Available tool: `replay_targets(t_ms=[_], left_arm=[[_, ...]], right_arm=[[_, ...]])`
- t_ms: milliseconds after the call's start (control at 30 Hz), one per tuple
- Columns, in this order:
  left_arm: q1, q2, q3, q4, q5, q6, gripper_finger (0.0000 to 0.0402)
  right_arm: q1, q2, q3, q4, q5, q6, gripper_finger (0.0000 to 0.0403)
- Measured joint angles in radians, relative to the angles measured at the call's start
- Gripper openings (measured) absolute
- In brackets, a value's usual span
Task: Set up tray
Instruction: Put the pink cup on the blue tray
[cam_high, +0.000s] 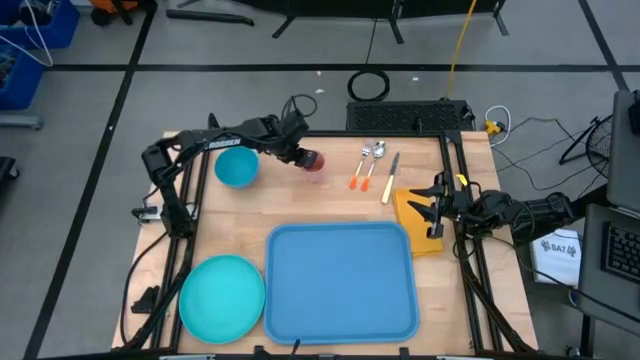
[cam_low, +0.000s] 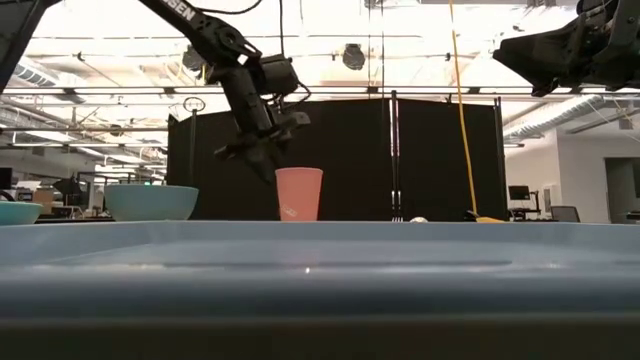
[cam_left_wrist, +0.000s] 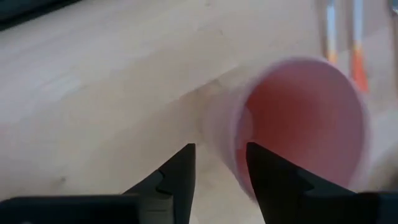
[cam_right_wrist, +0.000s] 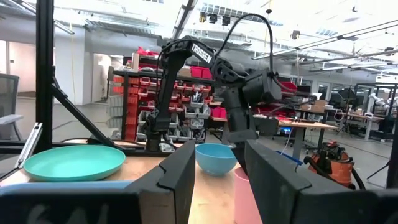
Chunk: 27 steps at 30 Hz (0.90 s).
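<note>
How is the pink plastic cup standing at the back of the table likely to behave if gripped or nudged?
The pink plastic cup looks thin-walled, so probably light and squeezable. It stands upright on a narrower base, so a sideways nudge may tip it. Being round, it would likely roll once on its side. The left gripper is closing on its rim.

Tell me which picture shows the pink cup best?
The low view: the pink cup stands whole and upright, side-on, with the left gripper just above it. The high view shows it tiny from above, the left wrist view a blurry close-up, the right wrist view only a part.
</note>
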<state>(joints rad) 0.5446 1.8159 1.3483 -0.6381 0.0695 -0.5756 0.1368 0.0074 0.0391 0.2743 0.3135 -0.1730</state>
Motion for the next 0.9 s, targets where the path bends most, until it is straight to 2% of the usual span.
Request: replay_targets(t_ms=[133, 200, 267, 333, 500, 633, 767, 900], left_arm=[[0.002, -0.003, 0.0, 0.005, -0.003, -0.008, 0.012], [0.001, -0.003, 0.0, 0.003, 0.0, 0.009, 0.0087], [-0.001, -0.001, 0.0, 0.005, 0.0, 0.027, 0.0036], [-0.007, -0.001, 0.0, 0.016, -0.006, 0.046, 0.0013], [-0.035, -0.029, -0.001, 0.032, 0.009, 0.088, 0.0006], [-0.093, -0.125, -0.001, -0.014, 0.022, 0.12, 0.0005], [-0.216, -0.248, 0.0, -0.161, -0.002, 0.083, 0.0005], [-0.393, -0.329, 0.0, -0.34, -0.129, -0.051, 0.0005]], right_arm=[[0.0, 0.0, 0.0, 0.0, 0.0, 0.0, 0.013], [0.0, 0.0, 0.0, 0.001, 0.0, 0.0, 0.013], [0.0, 0.0, 0.0, 0.001, 0.0, -0.006, 0.013], [0.0, 0.0, 0.0, 0.001, 0.0, -0.008, 0.013], [0.0, 0.0, 0.0, 0.001, 0.0, -0.008, 0.013], [0.0, 0.0, 0.0, -0.001, 0.0, -0.008, 0.013], [0.0, 0.0, 0.0, -0.002, 0.001, -0.008, 0.013], [0.0, 0.0, 0.0, -0.004, 0.002, -0.008, 0.013]])
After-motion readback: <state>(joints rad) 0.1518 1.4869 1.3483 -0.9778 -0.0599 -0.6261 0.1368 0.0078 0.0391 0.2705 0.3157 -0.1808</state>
